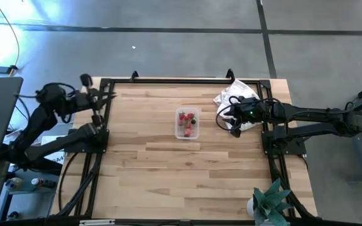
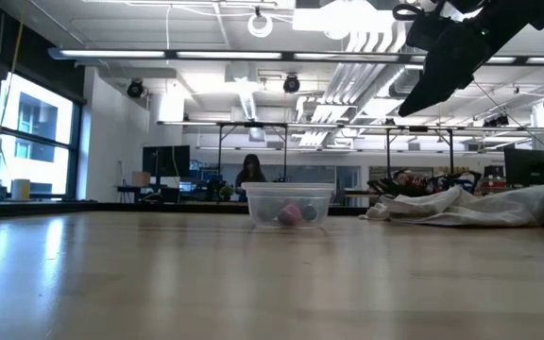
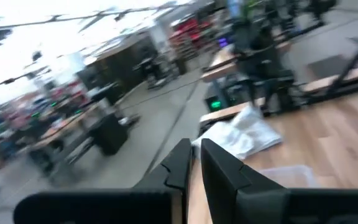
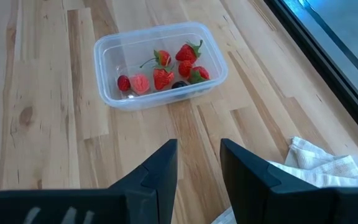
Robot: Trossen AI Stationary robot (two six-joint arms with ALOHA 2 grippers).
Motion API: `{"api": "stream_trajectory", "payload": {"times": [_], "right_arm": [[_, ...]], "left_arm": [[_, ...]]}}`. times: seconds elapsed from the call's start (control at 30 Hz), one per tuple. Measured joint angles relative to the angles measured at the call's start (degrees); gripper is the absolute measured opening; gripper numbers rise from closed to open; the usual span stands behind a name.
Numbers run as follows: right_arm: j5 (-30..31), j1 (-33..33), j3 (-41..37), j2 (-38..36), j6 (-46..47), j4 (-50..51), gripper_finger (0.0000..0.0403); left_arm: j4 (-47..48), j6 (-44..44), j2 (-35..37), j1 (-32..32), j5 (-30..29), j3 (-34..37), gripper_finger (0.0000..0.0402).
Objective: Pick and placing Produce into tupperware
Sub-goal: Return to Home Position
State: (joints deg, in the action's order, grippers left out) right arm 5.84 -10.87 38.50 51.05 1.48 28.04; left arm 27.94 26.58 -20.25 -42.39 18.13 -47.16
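Wooden table [image 4: 42, 124], tupperware [image 4: 166, 98] apart, beyond right fingers [image 4: 157, 171]

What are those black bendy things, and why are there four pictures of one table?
Those are two robot arms, each ending in a two-finger gripper. One picture looks straight down, one looks across the table top, and one camera sits on each wrist. On the wooden table stands a clear tub holding small red berries and a dark one, with a white cloth nearby. The right gripper is open and empty, hovering by the cloth. The left gripper is moving at the table's left edge.
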Motion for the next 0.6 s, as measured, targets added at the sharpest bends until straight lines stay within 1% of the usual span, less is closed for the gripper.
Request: {"api": "stream_trajectory", "payload": {"times": [0.07, 0.13, 0.17, 0.27, 0.33, 0.4, 0.5, 0.6], "right_arm": [[0.0, 0.0, 0.0, 0.0, 0.0, 0.0, 0.0112], [0.0, 0.0, 0.0, 0.0, 0.0, 0.0, 0.0112], [0.1, 0.0, 0.0, 0.0, -0.9, 0.0, 0.0112], [0.6, 0.0, 0.0, 0.0, -10.3, 0.0, 0.0112], [0.6, 0.0, 0.0, 0.0, -14.2, 0.0, 0.0112], [0.6, 0.0, 0.0, 0.0, -15.4, 0.0, 0.0112], [0.6, 0.0, 0.0, 0.0, -14.6, 0.0, 0.0112], [0.6, 0.0, 0.0, 0.0, -17.4, 0.0, 0.0112]], "left_arm": [[2.0, -1.2, 2.6, 0.0, -3.4, 0.1, 0.0028], [4.3, -2.3, 4.9, 0.0, -5.6, 0.1, 0.0028], [5.8, -2.7, 5.9, 0.0, -6.0, 0.1, 0.0028], [9.1, -4.0, 8.5, 0.0, -6.2, 0.1, 0.0028], [9.6, -5.2, 10.6, 0.0, -6.3, 0.2, 0.0028], [10.3, -5.5, 13.0, 0.0, -7.3, 0.1, 0.0028], [12.6, -6.3, 16.9, 0.0, -9.5, 0.1, 0.0028], [14.7, -7.4, 20.0, 0.0, -11.5, 0.1, 0.0028]]}}
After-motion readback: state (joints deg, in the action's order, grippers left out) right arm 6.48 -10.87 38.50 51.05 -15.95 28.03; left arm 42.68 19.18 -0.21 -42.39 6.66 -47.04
